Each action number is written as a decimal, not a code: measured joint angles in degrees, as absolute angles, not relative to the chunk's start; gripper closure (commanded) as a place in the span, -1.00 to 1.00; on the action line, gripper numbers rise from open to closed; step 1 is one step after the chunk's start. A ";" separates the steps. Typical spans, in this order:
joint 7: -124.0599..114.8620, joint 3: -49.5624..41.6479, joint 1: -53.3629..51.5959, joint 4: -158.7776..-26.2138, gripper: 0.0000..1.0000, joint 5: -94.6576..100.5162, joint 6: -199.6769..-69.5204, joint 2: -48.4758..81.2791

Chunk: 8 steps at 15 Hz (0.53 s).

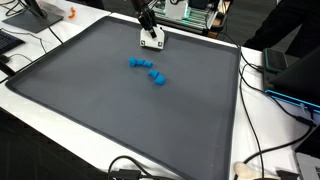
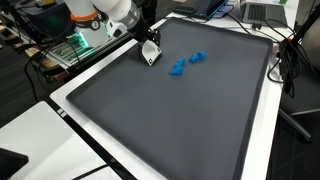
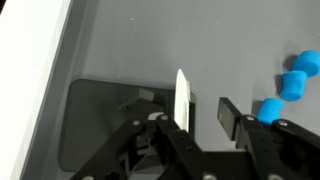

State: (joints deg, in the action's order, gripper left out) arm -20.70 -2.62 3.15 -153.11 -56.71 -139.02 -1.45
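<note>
We find the dark grey rubbery mat (image 3: 120,40) under the gripper (image 3: 203,90), its fingers apart around a white upright plate, and just right of it the small blue pieces of modelling dough (image 3: 293,86), which we judge light, soft and best pinched across rounded sides.

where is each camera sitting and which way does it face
In an exterior view, high over the near edge, facing across the grey mat to the gripper at its far side; little of the arm shows.
In an exterior view, high off a corner, facing diagonally over the mat; arm and gripper show.
Wrist view: behind the fingers, facing down at the mat; both fingers show.
All three share the blue dough pieces.
</note>
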 measured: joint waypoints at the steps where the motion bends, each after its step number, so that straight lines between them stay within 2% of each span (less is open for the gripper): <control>1: -20.70 -2.63 3.17 -153.14 -0.80 -56.71 -139.02 -1.58; 3: -20.70 -2.64 3.19 -153.21 -1.00 -56.64 -139.03 -2.15; 8: -21.49 -2.64 3.19 -153.43 -1.00 -55.02 -139.03 -4.13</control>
State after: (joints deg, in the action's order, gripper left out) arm -21.49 -2.64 3.19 -153.43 -55.02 -139.03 -4.13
